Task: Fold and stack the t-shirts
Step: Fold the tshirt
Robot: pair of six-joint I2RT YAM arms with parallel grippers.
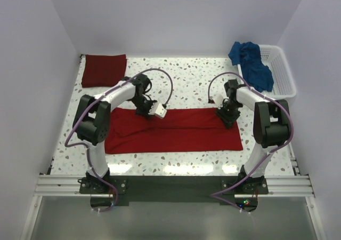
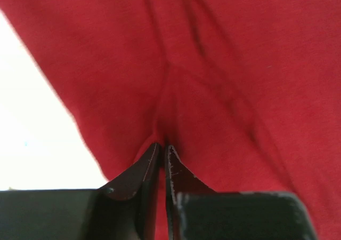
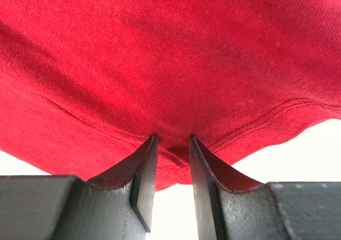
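1. Three shirts are in view. A blue shirt [image 1: 251, 64] lies bunched in the white basket [image 1: 285, 77] at the far right corner and spills over its left rim.
2. One dark red shirt [image 1: 104, 69] sits folded into a flat rectangle at the far left corner of the speckled table [image 1: 192, 80], well apart from the basket.
3. The bright red shirt [image 1: 176, 130] lies flat mid-table between the two arms, folded into a long band. Its long axis runs left to right.
4. Its stitched hem shows at the right end, seen from the right wrist.
5. The left gripper [image 2: 163, 146] has its fingers almost together, pinching a raised crease of the bright red shirt near the far edge.
6. The right gripper [image 3: 173, 140] keeps a narrow gap, with the hem of the bright red shirt loose under it.
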